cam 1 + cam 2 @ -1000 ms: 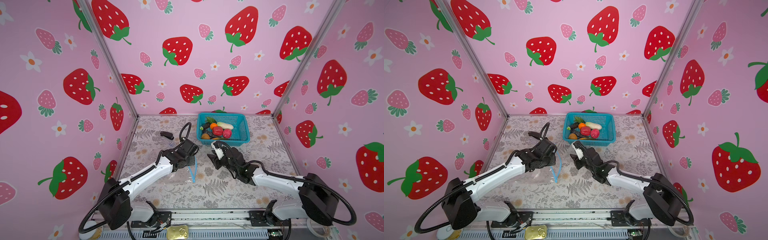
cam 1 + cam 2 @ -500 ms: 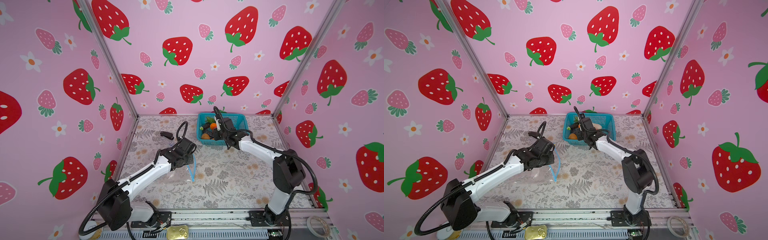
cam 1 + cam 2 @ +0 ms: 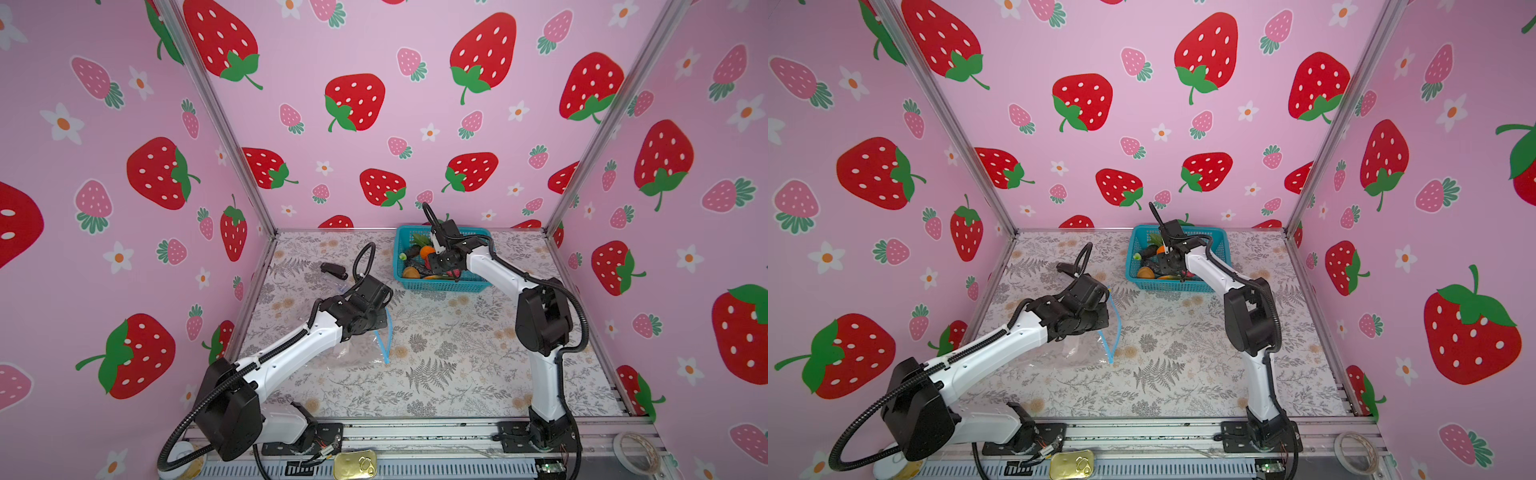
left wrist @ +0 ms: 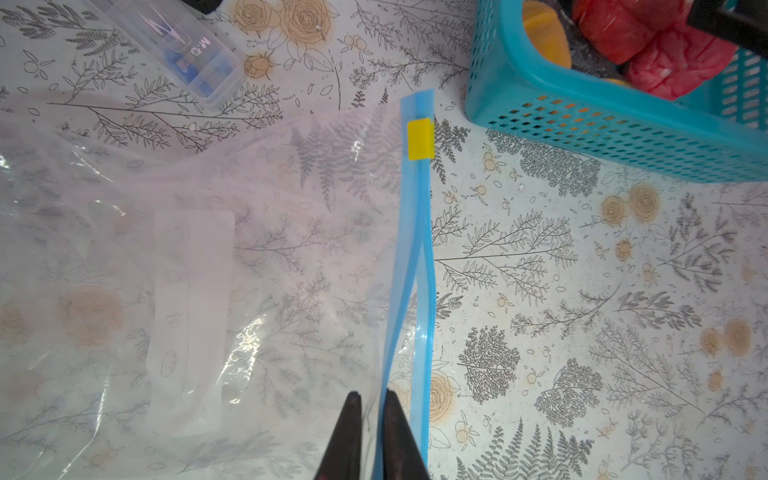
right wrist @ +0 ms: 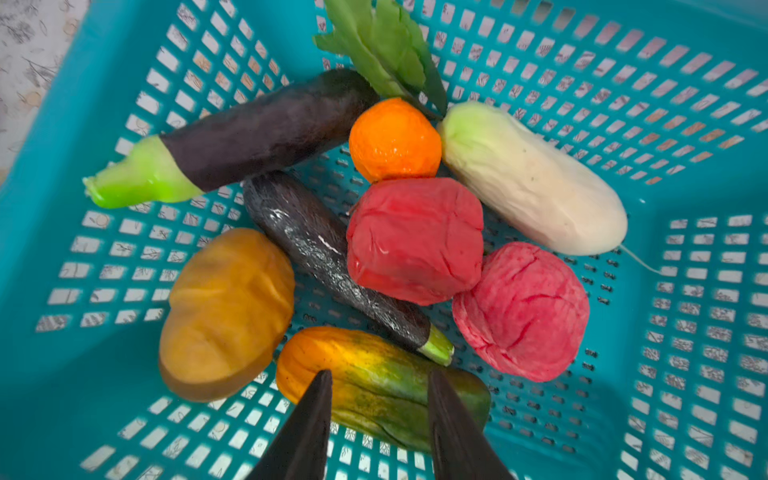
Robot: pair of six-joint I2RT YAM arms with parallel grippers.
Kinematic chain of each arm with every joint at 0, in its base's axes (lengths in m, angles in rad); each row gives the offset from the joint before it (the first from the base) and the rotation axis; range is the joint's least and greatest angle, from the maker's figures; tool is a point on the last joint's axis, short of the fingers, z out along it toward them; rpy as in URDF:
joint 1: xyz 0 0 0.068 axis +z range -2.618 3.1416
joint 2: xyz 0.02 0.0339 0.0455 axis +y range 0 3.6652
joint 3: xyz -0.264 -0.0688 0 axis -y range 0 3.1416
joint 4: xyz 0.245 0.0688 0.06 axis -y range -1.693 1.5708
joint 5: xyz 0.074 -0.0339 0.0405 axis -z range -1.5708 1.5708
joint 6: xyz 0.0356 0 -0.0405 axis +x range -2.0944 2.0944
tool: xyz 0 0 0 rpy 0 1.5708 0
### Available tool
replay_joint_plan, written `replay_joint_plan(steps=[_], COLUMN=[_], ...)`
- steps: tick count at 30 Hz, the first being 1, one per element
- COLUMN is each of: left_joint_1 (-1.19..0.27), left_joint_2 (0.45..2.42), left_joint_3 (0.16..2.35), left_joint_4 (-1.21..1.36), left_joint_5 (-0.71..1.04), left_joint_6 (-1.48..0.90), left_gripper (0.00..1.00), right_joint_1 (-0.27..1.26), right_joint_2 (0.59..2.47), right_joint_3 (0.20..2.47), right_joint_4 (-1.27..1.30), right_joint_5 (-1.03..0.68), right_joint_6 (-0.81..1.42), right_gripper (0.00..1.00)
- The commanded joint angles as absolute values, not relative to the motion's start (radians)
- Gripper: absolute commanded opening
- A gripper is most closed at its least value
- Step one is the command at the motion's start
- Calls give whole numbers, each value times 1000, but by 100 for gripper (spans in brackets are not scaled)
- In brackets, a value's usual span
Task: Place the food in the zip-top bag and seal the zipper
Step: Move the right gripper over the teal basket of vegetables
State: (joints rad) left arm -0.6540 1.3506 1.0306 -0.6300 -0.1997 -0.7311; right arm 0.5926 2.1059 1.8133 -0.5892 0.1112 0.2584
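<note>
Crinkly transparent plastic zip-top bag on the floral-print bench, its smooth light-blue zipper strip pinched at the upper lip by the closed left gripper; between one and two o'clock of it, a teal perforated plastic basket holds the wrinkled toy food, with the right gripper, jaws parted, over a green-orange cucumber.

The following are counted: one teal perforated plastic basket, two dark purple toy eggplants, two red-pink crumpled lumps, one round orange fruit, one white radish, one green-orange cucumber, one yellow-brown lump, one transparent plastic zip-top bag.
</note>
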Motion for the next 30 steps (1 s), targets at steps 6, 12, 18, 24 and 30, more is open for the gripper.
replay_joint_plan(steps=[6, 12, 18, 24, 30], left_joint_1=[-650, -649, -649, -649, -647], left_joint_2=[1326, 1333, 1344, 1345, 1345], left_joint_3=[1059, 1056, 1063, 1065, 1062], left_joint_4=[-642, -637, -634, -632, -630], left_joint_5=[-210, -209, -206, -205, -201], left_joint_6=[-739, -738, -733, -732, -733], left_gripper=[14, 14, 14, 14, 14], right_joint_1=[592, 594, 601, 607, 614], right_joint_2=[2064, 2042, 2023, 2000, 1975], right_joint_3=[1751, 1702, 1667, 1631, 1590], right_joint_4=[-672, -667, -664, -658, -644], right_joint_5=[45, 22, 11, 10, 5], right_joint_6=[222, 209, 196, 194, 190], right_gripper=[42, 42, 42, 41, 42])
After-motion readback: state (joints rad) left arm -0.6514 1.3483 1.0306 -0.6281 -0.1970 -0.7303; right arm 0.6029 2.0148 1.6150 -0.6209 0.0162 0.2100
